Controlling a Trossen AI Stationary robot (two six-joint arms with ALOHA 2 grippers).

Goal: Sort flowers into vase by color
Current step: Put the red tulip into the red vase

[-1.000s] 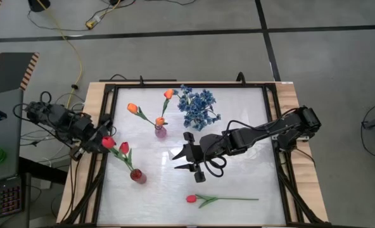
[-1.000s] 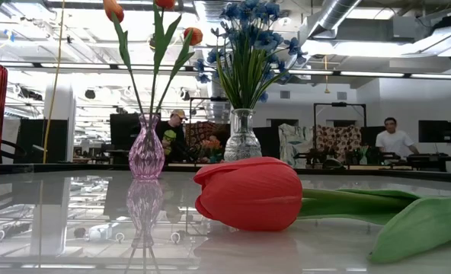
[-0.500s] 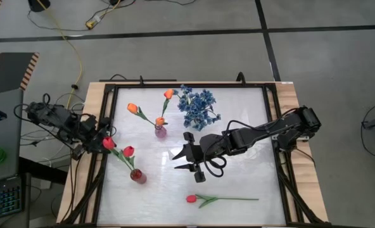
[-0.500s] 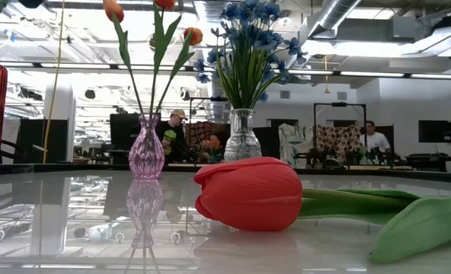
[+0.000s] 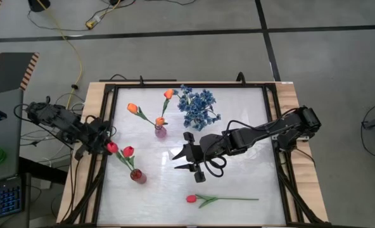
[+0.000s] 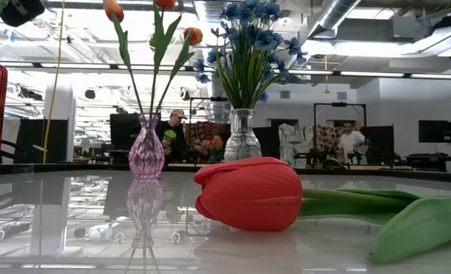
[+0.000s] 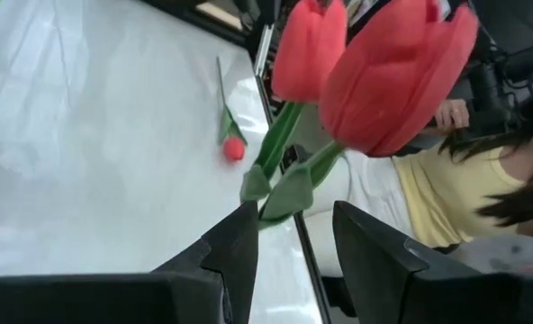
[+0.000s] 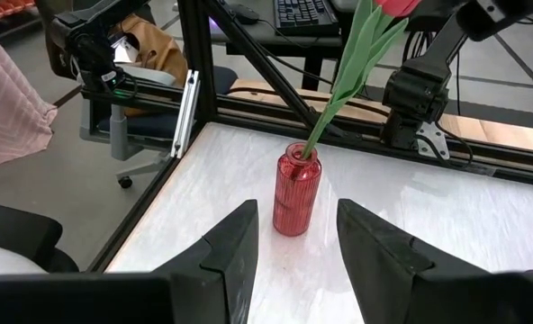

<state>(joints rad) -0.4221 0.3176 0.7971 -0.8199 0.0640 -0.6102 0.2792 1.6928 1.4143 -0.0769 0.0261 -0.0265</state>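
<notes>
White tabletop (image 5: 238, 136) carries three vases. The right gripper (image 5: 182, 159) hovers mid-table, jaws partly open and empty. The blue blossoms (image 5: 197, 106) and orange tulips (image 5: 132, 108) stand in vases beyond those jaws. The red vase (image 5: 137, 176), before the left gripper (image 5: 106, 140), holds two red tulips (image 5: 128, 151); its jaws are partly open, gripping nothing. One loose red tulip (image 5: 191, 199) lies near the right jaws.
</notes>
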